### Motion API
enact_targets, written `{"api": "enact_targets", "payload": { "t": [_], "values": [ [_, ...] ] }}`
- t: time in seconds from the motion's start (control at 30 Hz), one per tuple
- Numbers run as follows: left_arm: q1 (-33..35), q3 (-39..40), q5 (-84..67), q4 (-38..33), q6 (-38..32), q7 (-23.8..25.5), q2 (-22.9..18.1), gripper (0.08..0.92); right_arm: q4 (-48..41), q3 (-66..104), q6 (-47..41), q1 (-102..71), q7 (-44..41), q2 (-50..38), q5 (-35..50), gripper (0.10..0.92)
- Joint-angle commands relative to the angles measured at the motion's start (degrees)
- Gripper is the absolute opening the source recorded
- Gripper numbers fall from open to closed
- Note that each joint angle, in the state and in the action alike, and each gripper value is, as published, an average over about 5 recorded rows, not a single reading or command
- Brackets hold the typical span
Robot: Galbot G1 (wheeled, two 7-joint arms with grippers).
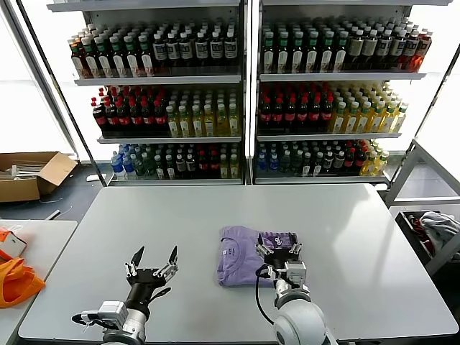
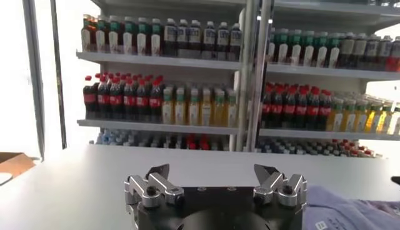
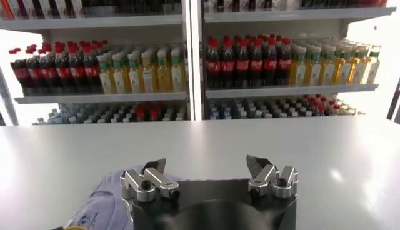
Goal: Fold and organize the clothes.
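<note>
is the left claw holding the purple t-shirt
No, the left claw stands open over bare table, apart from the folded lavender T-shirt.

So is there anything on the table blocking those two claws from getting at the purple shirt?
Nothing visible. The lavender T-shirt lies folded on the grey table. The open right gripper hovers over its near edge, and the open left gripper hangs off to its left, with only bare tabletop between.
</note>
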Motion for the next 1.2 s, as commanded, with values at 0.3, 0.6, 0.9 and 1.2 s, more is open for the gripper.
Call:
{"api": "enact_targets", "payload": {
  "t": [0.3,0.6,0.9,1.2],
  "values": [
    [0.48,0.56,4.55,-1.57,-4.7,0.78,-0.99,0.823,9.67,16.96,8.6,-17.67,-13.5,-7.3,-15.52,0.823],
    [-0.22,0.67,5.6,-0.32,-6.97,1.58,-0.86,0.823,7.86,20.98,8.14,-14.54,-13.05,-5.36,-13.41,0.823],
    [-0.26,0.27,6.02,-0.91,-3.05,2.1,0.49,0.823,3.51,21.77,6.3,-9.47,-14.29,-12.06,-5.66,0.823],
    [-0.27,0.54,4.22,-0.28,-4.26,1.67,0.3,0.823,3.16,20.22,5.86,-8.53,-13.98,-12.11,-5.82,0.823]
  ]
}}
